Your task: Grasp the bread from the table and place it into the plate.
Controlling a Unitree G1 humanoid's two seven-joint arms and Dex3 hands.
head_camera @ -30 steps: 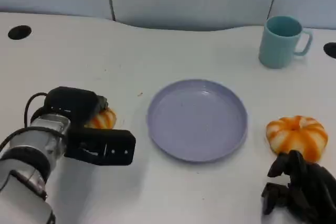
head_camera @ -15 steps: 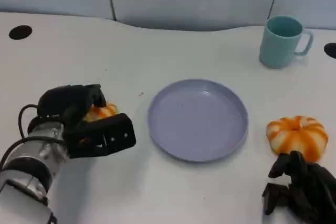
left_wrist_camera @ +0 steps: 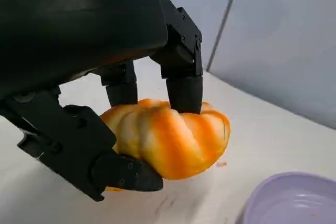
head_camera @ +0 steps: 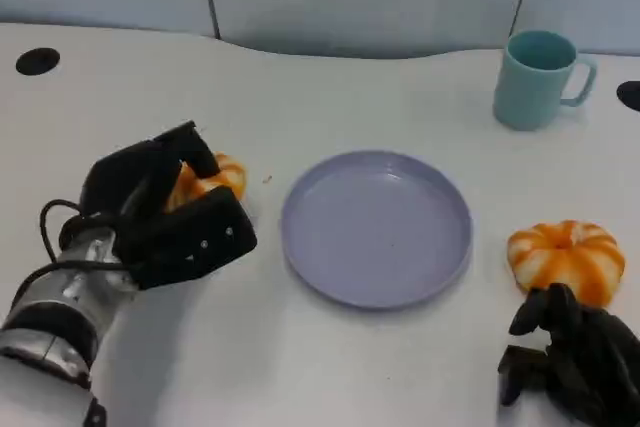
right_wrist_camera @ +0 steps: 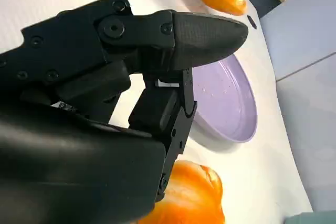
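Note:
My left hand (head_camera: 160,212) grips an orange-and-white striped bread (head_camera: 212,178) at the left of the table, its fingers wrapped over and under the bread. In the left wrist view the bread (left_wrist_camera: 170,137) sits pinched between the black fingers (left_wrist_camera: 184,90), above the tabletop. The lilac plate (head_camera: 376,227) lies empty in the middle, just right of that hand, and its rim (left_wrist_camera: 273,195) shows near the bread. A second striped bread (head_camera: 566,258) lies right of the plate. My right hand (head_camera: 572,365) rests just in front of it and holds nothing.
A teal mug (head_camera: 536,78) stands at the back right. In the right wrist view the plate (right_wrist_camera: 231,106) lies beyond my right hand's fingers (right_wrist_camera: 168,108), with the second bread (right_wrist_camera: 191,198) beneath them. Black holes (head_camera: 36,61) mark the table's far corners.
My left hand has turned and closed around the bread, then lifted it off the table and carried it slightly away from me. The right hand has stayed put.

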